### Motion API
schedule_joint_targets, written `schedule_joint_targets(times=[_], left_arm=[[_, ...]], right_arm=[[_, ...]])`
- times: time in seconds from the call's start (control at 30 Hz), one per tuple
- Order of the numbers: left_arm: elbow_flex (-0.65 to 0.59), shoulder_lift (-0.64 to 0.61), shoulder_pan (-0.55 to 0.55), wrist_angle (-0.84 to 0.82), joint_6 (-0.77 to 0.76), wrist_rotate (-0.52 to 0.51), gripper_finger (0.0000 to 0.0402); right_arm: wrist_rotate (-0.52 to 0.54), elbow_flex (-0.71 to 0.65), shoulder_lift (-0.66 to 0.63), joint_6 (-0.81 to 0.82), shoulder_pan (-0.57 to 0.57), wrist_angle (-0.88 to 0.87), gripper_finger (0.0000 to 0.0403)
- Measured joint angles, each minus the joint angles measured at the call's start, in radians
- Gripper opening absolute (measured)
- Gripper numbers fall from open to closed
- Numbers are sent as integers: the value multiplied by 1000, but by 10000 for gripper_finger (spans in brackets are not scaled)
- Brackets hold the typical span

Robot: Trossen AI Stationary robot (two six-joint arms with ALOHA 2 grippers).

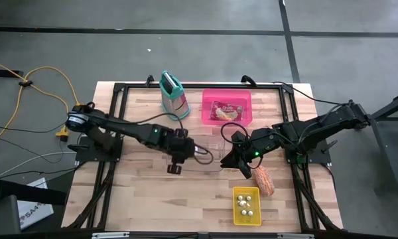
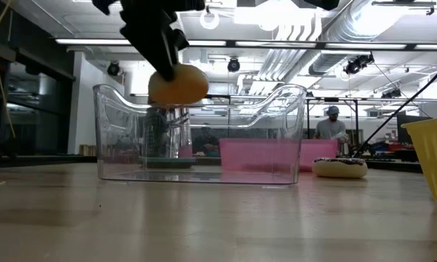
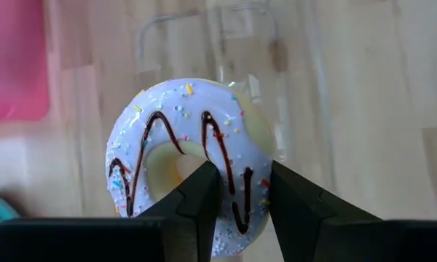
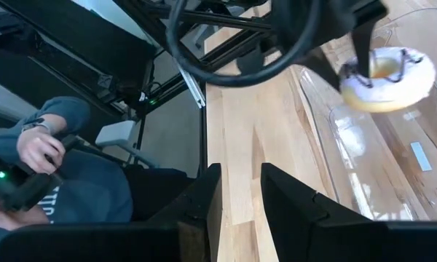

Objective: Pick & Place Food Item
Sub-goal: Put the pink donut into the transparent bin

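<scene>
The left gripper (image 3: 242,191) pinches a doughnut (image 3: 191,158), one finger through the hole and the other outside the ring, so the jaws stand narrow with the ring's wall between them. The doughnut has pale lilac-white icing crossed by dark chocolate zigzag lines and dotted with small coloured sprinkles; its underside is golden brown, which is the side seen in the low view, where it hangs at the upper left of centre above the rim of a clear plastic bin (image 2: 204,135). In the right wrist view the same doughnut (image 4: 386,76) shows at the upper right, tilted, held off the surface over the clear bin's edge.

In the high view the left gripper (image 1: 177,151) sits near the middle of the wooden table (image 1: 152,192), left of centre, and the doughnut itself is hidden under it there. The right gripper (image 1: 242,161) lies right of centre, just beside an orange, bumpy food item (image 1: 263,179) resting on the table; in its own wrist view its fingers (image 4: 200,200) stand a narrow gap apart with nothing between them.

A pink tray (image 1: 226,96) holding a wrapped snack sits at the upper centre, with a teal-topped grater (image 1: 172,94) to its left. A yellow tray (image 1: 247,205) with small pale pieces is at the lower right. A second iced doughnut (image 2: 339,167) lies on the table at the right of the low view.
</scene>
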Motion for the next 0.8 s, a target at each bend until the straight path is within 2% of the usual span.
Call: schedule_joint_targets(times=[0.2,0.8], left_arm=[[1,21,32,9,24,0,104],[0,241,7,35,-22,17,104]], right_arm=[[0,0,0,0,0,0,86],[1,0,0,0,0,5,86]])
